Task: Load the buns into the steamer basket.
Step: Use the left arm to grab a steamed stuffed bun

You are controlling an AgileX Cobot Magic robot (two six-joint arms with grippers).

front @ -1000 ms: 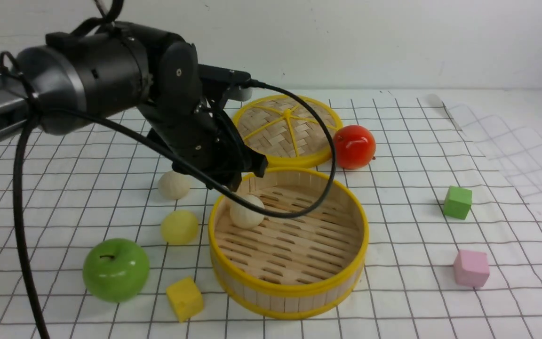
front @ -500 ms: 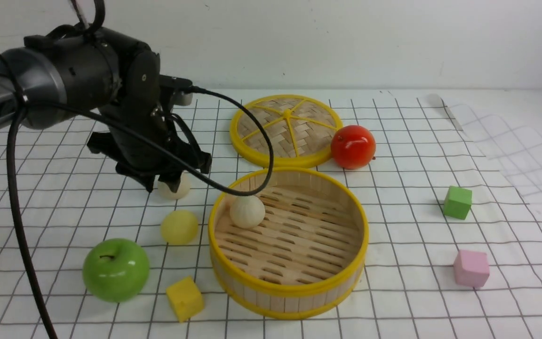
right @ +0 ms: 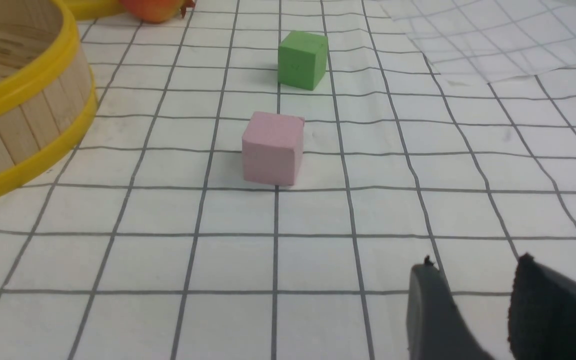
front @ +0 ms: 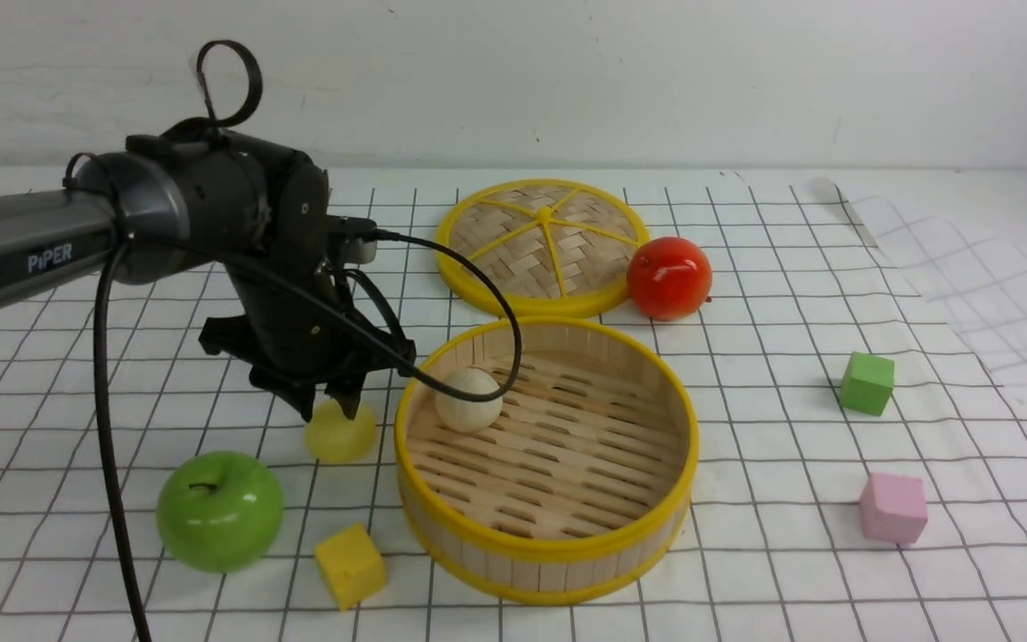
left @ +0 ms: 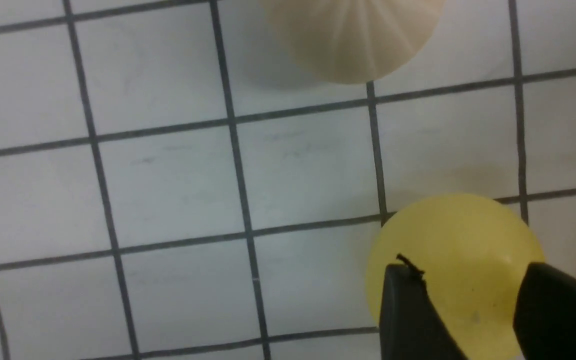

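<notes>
The steamer basket [front: 549,546] stands in the middle of the table with one cream-white bun [front: 469,399] on its slotted floor at the left. The pale yellow bun [front: 341,434] lies on the grid cloth just left of the basket. My left gripper [front: 328,412] is open and points down right over it, its fingers either side of the bun's top in the left wrist view [left: 468,270]. The second cream-white bun [left: 353,40] lies on the cloth beyond; the arm hides it in the front view. My right gripper [right: 475,265] is open and empty, low over the cloth.
A green apple [front: 219,510] and a yellow cube [front: 349,564] lie near the front left. The woven lid [front: 542,245] and a red apple [front: 669,277] are behind the basket. A green cube [front: 866,382] and a pink cube [front: 893,507] lie at the right.
My left arm has moved from above the basket's left rim to the left and nearer, and come down over the pale yellow bun. The cream-white bun has stayed in the basket.
</notes>
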